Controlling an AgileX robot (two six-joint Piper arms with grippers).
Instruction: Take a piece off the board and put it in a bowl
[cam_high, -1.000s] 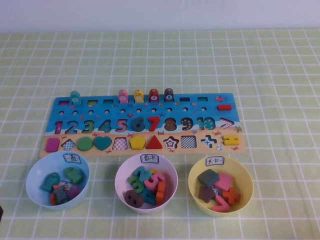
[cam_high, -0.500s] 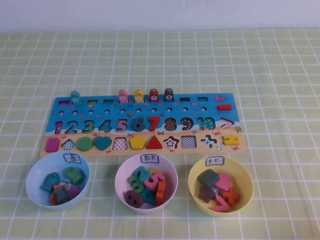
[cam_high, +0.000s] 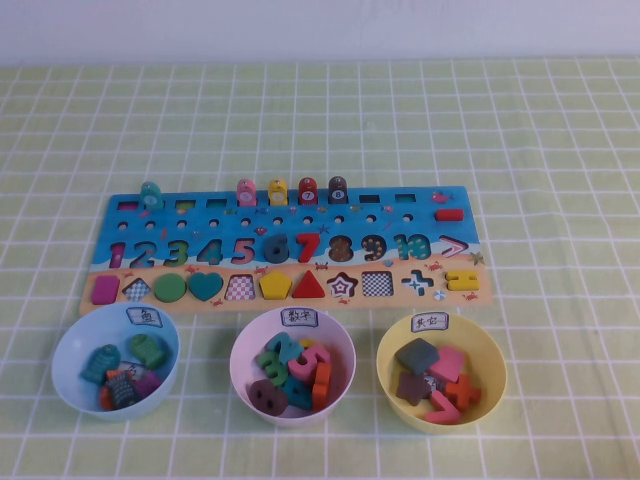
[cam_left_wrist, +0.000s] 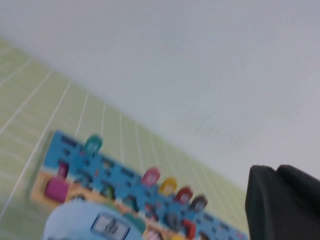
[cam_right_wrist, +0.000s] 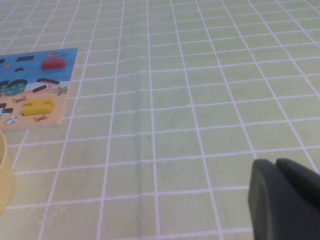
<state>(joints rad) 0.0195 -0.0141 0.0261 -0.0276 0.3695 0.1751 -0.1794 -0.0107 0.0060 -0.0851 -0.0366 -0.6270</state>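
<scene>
While left gripper (cam_left_wrist: 280, 200) sits closed and empty, raised on near side of board (cam_high: 420, 215), right gripper (cam_right_wrist: 285, 200) hovers over bare cloth well off board's right end; it is closed too. Piece (cam_high: 105, 289) sits in leftmost slot of board's sandy strip. Bowl (cam_high: 495, 375) stands just before board's right end, holding several shapes.

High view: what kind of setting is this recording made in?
Probably a tabletop test setup with a sorting toy: a green checked tablecloth against a plain white wall, a puzzle board of numbers and shapes, and three labelled bowls in front, the yellow bowl among them. Neither hand shows from above.
</scene>
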